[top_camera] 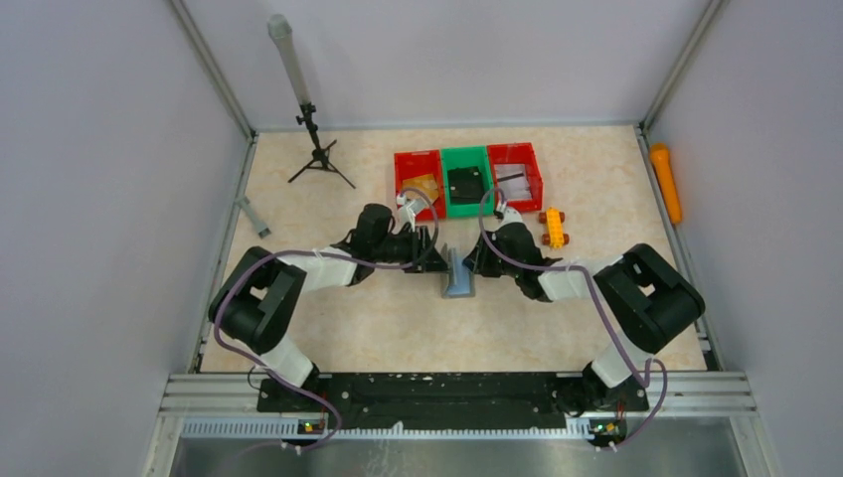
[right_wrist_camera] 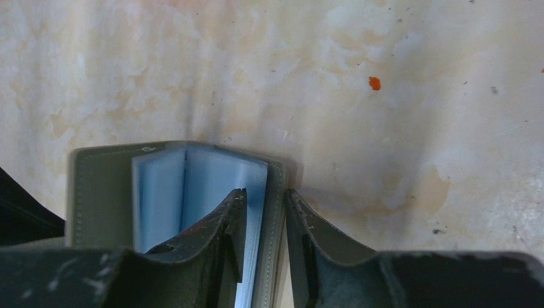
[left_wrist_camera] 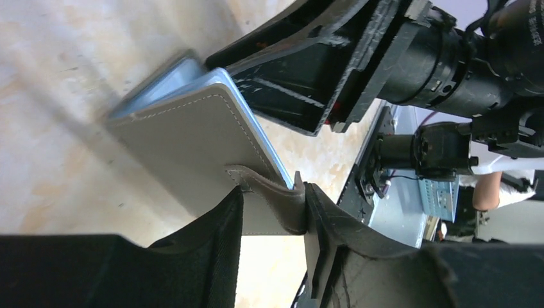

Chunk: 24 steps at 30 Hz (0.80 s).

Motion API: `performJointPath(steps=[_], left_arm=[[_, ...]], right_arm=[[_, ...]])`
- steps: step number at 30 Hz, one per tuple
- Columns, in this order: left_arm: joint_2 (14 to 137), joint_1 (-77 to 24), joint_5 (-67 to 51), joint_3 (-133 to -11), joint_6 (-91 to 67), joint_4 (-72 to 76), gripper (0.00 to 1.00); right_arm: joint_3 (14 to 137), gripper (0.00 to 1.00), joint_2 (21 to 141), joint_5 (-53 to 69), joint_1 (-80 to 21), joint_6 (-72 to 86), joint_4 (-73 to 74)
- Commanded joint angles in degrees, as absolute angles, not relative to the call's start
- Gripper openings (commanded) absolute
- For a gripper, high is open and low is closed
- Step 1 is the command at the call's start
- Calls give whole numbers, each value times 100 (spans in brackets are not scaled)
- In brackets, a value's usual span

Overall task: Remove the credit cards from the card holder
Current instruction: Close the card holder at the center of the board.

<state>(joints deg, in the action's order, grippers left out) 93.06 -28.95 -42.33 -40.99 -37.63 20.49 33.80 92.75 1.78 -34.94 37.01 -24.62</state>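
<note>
A grey stitched folding card holder [top_camera: 459,278] stands mid-desk [top_camera: 328,328]. The right hand [right_wrist_camera: 265,196] straddles one cover. The left hand [left_wrist_camera: 272,196] straddles its tab, grip unclear, likely to spread the blue pockets [right_wrist_camera: 160,192].

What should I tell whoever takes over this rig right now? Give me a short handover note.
Left end effector: fingers on either side of the card holder at its tab; firm grip not clear.
Right end effector: fingers on either side of one cover and its blue pockets; firm grip not clear.
Card holder: propped open on the table, between both arms.
Done: holder opened.
Left: no credit cards seen out yet; pull them from the pockets.
</note>
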Motion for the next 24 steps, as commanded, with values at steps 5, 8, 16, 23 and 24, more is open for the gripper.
performJointPath(steps=[5,8,16,23,24], left_arm=[[9227,-3200,-4468,-4329,-3597,2476,49],[9330,-3213,-4384,-4429,-3534,2286,49],[10222,-3675,-3087,-5565,-2688,113,45],[10808,-3709,-2751,-6096,-2569,-754,46],[10905,-3711,-2672,-6198,-2560,-919,45]], right_arm=[[3401,25,9284,666,-3463,3858,-2811],[3377,25,9200,608,-3461,3853,-2786],[3221,25,8534,-351,-3462,3732,-2386],[2774,28,7500,-1308,-3463,3540,-2404],[2691,28,7369,-1336,-3462,3483,-2483]])
